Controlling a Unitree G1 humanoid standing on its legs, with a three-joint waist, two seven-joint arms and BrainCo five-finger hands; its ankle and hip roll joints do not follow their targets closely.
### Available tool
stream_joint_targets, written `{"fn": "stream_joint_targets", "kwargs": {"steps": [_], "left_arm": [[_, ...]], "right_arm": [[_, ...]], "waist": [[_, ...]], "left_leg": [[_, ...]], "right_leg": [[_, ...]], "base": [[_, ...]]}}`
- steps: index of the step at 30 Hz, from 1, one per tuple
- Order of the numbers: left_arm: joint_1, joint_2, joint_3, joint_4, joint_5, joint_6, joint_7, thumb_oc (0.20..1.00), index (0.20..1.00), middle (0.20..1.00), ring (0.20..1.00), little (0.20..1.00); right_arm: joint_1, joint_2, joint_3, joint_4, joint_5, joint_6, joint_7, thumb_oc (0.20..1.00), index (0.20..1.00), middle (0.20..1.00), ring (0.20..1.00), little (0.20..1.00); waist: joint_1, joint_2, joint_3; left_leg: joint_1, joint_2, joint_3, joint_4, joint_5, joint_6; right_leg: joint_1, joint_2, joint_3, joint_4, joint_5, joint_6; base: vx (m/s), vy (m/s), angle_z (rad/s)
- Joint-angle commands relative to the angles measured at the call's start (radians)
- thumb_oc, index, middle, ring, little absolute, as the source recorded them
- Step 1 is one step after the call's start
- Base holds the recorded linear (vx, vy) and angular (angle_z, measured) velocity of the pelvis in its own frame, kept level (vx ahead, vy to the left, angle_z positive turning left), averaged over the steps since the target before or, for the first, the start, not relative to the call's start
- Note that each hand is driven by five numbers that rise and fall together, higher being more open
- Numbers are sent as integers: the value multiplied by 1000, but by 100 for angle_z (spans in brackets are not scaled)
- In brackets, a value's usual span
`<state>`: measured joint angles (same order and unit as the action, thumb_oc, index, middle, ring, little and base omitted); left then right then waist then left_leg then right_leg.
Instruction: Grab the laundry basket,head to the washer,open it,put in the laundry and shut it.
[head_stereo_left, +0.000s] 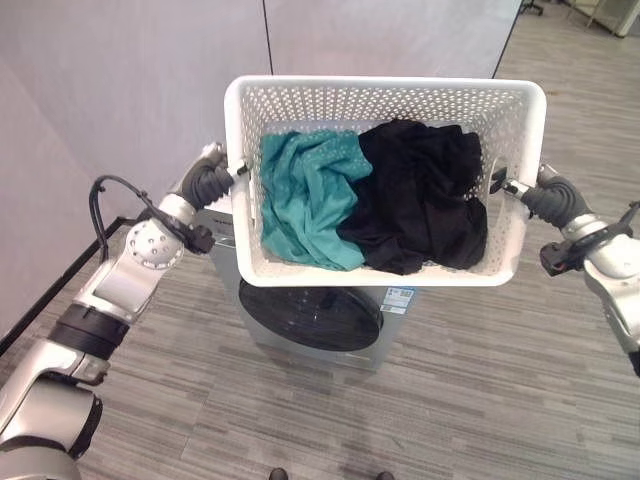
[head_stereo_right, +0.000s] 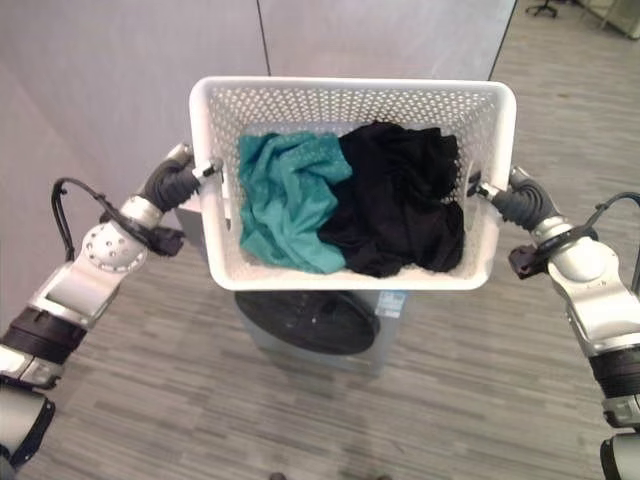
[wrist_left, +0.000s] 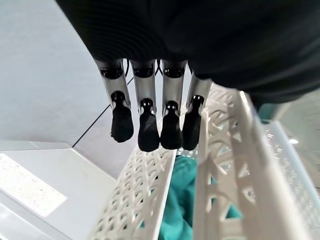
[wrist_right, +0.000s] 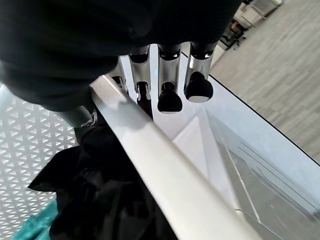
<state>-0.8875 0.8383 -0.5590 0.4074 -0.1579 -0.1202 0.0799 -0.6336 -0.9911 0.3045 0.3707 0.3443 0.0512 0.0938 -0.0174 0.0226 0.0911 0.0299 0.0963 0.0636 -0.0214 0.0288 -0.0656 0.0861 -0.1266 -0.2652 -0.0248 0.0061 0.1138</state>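
I carry a white perforated laundry basket (head_stereo_left: 385, 88) between both hands, held up over the washer (head_stereo_left: 250, 335). Inside lie a teal garment (head_stereo_left: 305, 195) on the left and a black garment (head_stereo_left: 425, 195) on the right. My left hand (head_stereo_left: 210, 178) grips the basket's left side; its fingers (wrist_left: 150, 125) curl over the outside of the lattice wall (wrist_left: 145, 200). My right hand (head_stereo_left: 548, 195) grips the right side, fingers (wrist_right: 170, 97) hooked past the rim (wrist_right: 165, 170). The washer's round dark door (head_stereo_left: 310, 315) is closed and faces me below the basket.
Grey partition walls (head_stereo_left: 130, 90) stand behind and to the left of the washer. Grey plank floor (head_stereo_left: 480, 390) spreads to the right and in front. The washer's white top (wrist_left: 40, 185) lies just under the basket.
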Motion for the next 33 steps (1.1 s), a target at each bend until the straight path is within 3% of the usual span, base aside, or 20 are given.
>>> {"fn": "stream_joint_targets", "kwargs": {"steps": [1,5,10,13,15,17,19,20,21,22,23,24,29,30,31,32,33], "left_arm": [[-227,60,51,217,-136,-1,100,200,200,200,200,200],[-378,-2,-71,401,-163,9,100,200,200,200,200,200],[-514,-75,-154,549,-194,16,114,200,200,200,200,200],[-564,-95,-186,592,-206,14,116,200,200,200,200,200],[-582,-97,-214,597,-205,14,117,200,200,200,200,200],[-585,-92,-224,600,-199,13,118,200,200,200,200,200],[-558,-103,-233,567,-176,12,106,200,200,200,200,200],[-556,-110,-253,576,-165,15,93,200,200,200,200,200],[-556,-126,-267,612,-164,24,75,200,200,200,200,200],[-560,-129,-272,643,-159,31,70,200,200,200,200,200],[-560,-129,-272,644,-159,30,70,200,200,200,200,200],[-586,-131,-297,718,-152,38,53,200,200,200,200,200],[-612,-156,-316,802,-137,41,46,200,200,200,200,200],[-611,-185,-313,833,-129,48,48,200,200,200,200,200],[-611,-185,-313,833,-129,48,48,200,200,200,200,200],[-615,-201,-315,851,-126,51,48,200,200,200,200,200],[-618,-205,-312,854,-130,51,50,344,344,344,344,344]], "right_arm": [[-263,-37,71,118,37,-30,-90,200,200,200,200,200],[-441,40,208,273,51,-16,-105,200,200,200,200,200],[-640,139,323,472,77,-23,-144,200,200,200,200,200],[-714,174,375,623,76,-10,-144,200,200,200,200,200],[-721,170,392,683,64,1,-140,200,200,200,200,200],[-719,172,389,711,61,1,-134,200,200,200,200,200],[-682,163,368,764,38,26,-101,200,200,200,200,200],[-658,162,366,788,16,40,-81,200,200,200,200,200],[-655,178,387,818,-14,54,-53,200,200,200,200,200],[-654,190,392,827,-16,54,-45,200,200,200,200,200],[-655,190,392,828,-16,54,-44,200,200,200,200,200],[-668,239,411,888,-25,58,-32,200,200,200,200,200],[-692,279,448,964,-77,78,-6,200,200,200,200,200],[-700,307,462,1005,-101,88,-5,319,319,319,319,319],[-700,308,463,1005,-101,87,-5,319,319,319,319,319],[-709,318,468,1030,-114,93,2,561,561,561,561,561],[-715,322,470,1038,-118,94,1,762,762,762,762,762]], "waist": [[18,-39,-32],[12,-48,-22],[36,-78,45],[54,-87,32],[68,-79,24],[77,-76,22],[86,-59,-7],[88,-59,-10],[69,-31,6],[64,-24,9],[65,-24,10],[73,-15,-2],[71,-19,-4],[81,-34,-29],[80,-34,-29],[82,-38,-38],[82,-39,-41]], "left_leg": [[12,85,14,42,-28,-61],[-28,102,6,87,-6,-74],[-232,48,-72,416,93,-90],[-263,92,-24,260,72,-84],[-276,120,-27,123,114,-84],[-284,119,-40,95,123,-87],[-259,60,-60,129,66,-58],[-216,19,-32,149,19,-17],[-158,-6,-6,134,-3,34],[-139,-12,0,125,-9,43],[-137,-13,2,123,-9,43],[-92,-5,20,76,-16,34],[-59,-1,39,47,-9,19],[-39,-9,50,22,-15,13],[-38,-9,50,21,-14,13],[-36,-9,47,15,-14,8],[-36,-7,44,12,-13,6]], "right_leg": [[-20,-7,36,108,-106,5],[-24,18,27,114,-123,-18],[6,40,17,98,-129,-62],[32,34,-1,62,-138,-41],[46,30,0,61,-144,-24],[56,27,6,65,-149,-17],[81,-14,24,148,-158,14],[33,-51,53,288,-102,31],[-88,-61,100,507,-9,52],[-110,-67,90,517,8,58],[-110,-68,92,518,8,59],[-115,-107,-8,331,-5,54],[-89,-113,-55,182,10,61],[-38,-109,-92,132,9,68],[-36,-109,-93,131,10,68],[-26,-101,-95,117,7,69],[-23,-98,-94,113,5,69]], "base": [[10,-90,14],[12,-104,18],[-26,-102,20],[185,72,22],[250,169,30],[238,182,4],[495,497,-49],[533,771,-72],[396,638,-56],[205,387,-42],[199,99,-12],[153,31,-31],[131,-6,-27],[106,-41,26],[142,-69,31],[50,-41,27],[60,-60,35]]}}
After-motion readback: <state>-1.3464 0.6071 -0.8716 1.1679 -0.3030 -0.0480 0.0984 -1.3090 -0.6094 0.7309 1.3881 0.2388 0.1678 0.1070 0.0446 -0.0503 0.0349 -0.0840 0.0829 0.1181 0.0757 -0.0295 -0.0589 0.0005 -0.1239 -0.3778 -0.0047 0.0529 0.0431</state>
